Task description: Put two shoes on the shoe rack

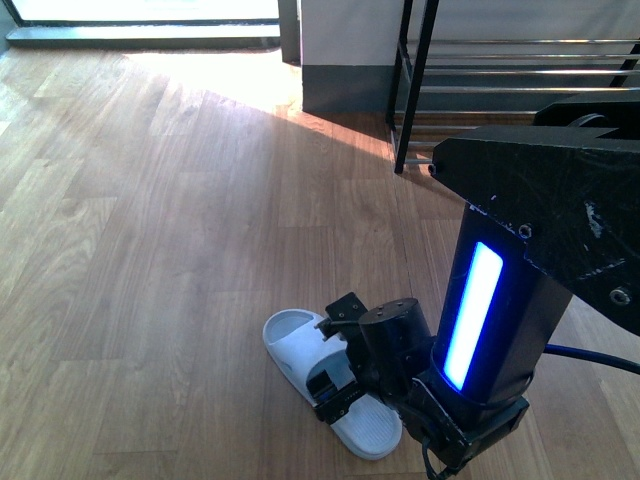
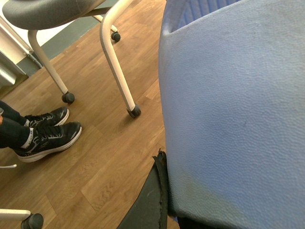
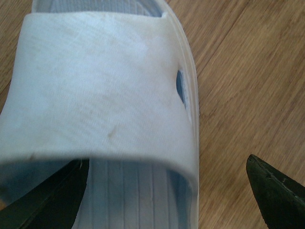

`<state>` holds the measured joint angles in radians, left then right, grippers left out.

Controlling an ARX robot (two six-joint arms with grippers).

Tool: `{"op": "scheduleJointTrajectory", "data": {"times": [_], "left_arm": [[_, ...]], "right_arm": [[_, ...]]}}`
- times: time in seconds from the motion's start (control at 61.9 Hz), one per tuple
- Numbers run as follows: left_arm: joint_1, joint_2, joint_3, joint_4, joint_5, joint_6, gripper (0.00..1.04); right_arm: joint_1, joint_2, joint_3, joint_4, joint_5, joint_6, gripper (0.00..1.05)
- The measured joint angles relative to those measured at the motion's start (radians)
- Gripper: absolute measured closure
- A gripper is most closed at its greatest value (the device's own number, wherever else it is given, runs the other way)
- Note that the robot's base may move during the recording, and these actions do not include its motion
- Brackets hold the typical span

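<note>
**A:** Surface?
**B:** Wood-laminate floor (image 1: 150, 250). The shoe rack (image 1: 415, 90) stands far right.
**A:** The slide?
**B:** The pale slide (image 1: 300, 345) lies on the floor, near centre. The right end effector (image 1: 335, 355) straddles its strap edge with fingers apart, one under the strap and one outside.
**A:** Left end effector (image 2: 150, 195)?
**B:** Only a dark edge shows. It is shut.

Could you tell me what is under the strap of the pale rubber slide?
The pale ribbed footbed shows, with one black finger at the opening; the broad white strap hides the rest.
</note>
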<state>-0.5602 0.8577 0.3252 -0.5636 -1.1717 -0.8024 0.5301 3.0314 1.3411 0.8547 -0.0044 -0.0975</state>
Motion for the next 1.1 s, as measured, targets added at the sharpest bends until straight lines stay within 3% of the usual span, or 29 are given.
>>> {"op": "scheduleJointTrajectory", "data": {"times": [0.242,0.905,1.099], "left_arm": [[0.000,0.000,0.000,0.000,0.000,0.000,1.03],[0.000,0.000,0.000,0.000,0.000,0.000,1.03],[0.000,0.000,0.000,0.000,0.000,0.000,1.03]], "right_arm": [[0.008,0.017,0.066,-0.008,0.021,0.005,0.11],[0.012,0.037,0.074,0.029,0.093,0.011,1.03],[-0.064,-0.151,-0.147,0.100,0.085,-0.066,1.03]]}}
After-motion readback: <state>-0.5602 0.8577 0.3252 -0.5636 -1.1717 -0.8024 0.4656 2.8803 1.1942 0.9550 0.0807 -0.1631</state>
